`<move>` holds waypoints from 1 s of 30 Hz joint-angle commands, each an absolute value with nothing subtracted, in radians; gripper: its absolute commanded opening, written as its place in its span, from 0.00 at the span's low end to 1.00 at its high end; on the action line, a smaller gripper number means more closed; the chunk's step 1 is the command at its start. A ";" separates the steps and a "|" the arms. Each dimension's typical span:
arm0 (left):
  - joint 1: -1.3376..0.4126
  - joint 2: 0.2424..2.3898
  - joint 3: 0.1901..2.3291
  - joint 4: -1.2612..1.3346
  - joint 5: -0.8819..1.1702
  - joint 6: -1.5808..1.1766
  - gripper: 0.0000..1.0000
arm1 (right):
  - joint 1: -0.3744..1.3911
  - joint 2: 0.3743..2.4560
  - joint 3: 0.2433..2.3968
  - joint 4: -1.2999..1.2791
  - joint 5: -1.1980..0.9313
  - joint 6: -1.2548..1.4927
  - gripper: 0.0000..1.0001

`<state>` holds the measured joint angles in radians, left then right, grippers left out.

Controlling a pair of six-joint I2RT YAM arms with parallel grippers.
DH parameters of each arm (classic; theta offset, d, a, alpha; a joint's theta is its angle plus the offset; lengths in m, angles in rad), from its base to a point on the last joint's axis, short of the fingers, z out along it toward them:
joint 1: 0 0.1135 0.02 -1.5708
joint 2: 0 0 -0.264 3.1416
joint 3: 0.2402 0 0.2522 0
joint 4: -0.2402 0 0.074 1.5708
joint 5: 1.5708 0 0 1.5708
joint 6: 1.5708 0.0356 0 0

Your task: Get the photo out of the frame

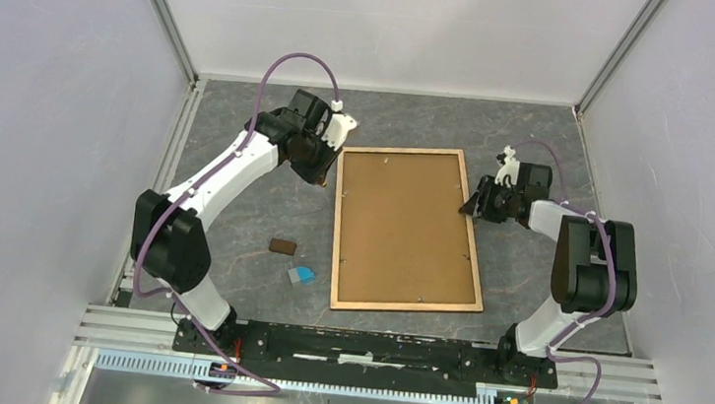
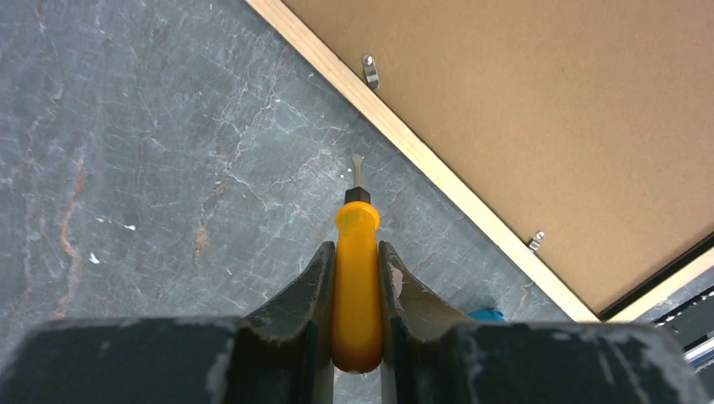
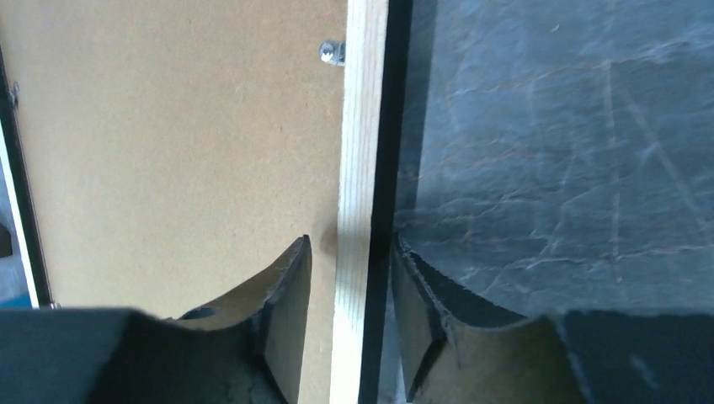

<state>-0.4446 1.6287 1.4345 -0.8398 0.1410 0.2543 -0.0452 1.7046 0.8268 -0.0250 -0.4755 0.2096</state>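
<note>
The frame point(image 1: 336, 230) lies face down in the middle of the table, its brown backing board point(image 1: 406, 226) up inside a light wood rim. The photo is hidden under that board. My left gripper point(image 1: 321, 179) hovers just off the frame's far left corner, shut on an orange-handled screwdriver point(image 2: 357, 278) whose blade points at the table beside the rim point(image 2: 421, 156). My right gripper point(image 1: 469, 208) straddles the right rim point(image 3: 358, 126). Its jaws stand apart, one finger point(image 3: 290, 286) over the board and the other outside the black edge. Small metal clips point(image 2: 370, 71) hold the board.
A small brown block point(image 1: 282, 246) and a blue-and-white scrap point(image 1: 301, 276) lie on the grey table left of the frame's near half. White walls close in the table on the left, right and back. The arms' base rail runs along the near edge.
</note>
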 commanded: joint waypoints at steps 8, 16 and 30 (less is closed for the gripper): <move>-0.464 1.738 1.608 -0.901 0.103 0.352 0.02 | -0.041 1.633 0.807 -0.246 -0.549 0.146 0.59; -0.506 1.819 1.682 -0.904 0.046 0.358 0.02 | -0.059 1.587 0.757 -0.366 -0.633 -0.028 0.61; -0.609 1.918 1.723 -0.871 -0.096 0.379 0.02 | -0.087 1.583 0.688 -0.442 -0.728 -0.125 0.65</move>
<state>-0.5846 1.8996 1.6768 -0.8986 -0.0250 0.3241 -0.0929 1.5566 0.7357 -0.3546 -0.7048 -0.0998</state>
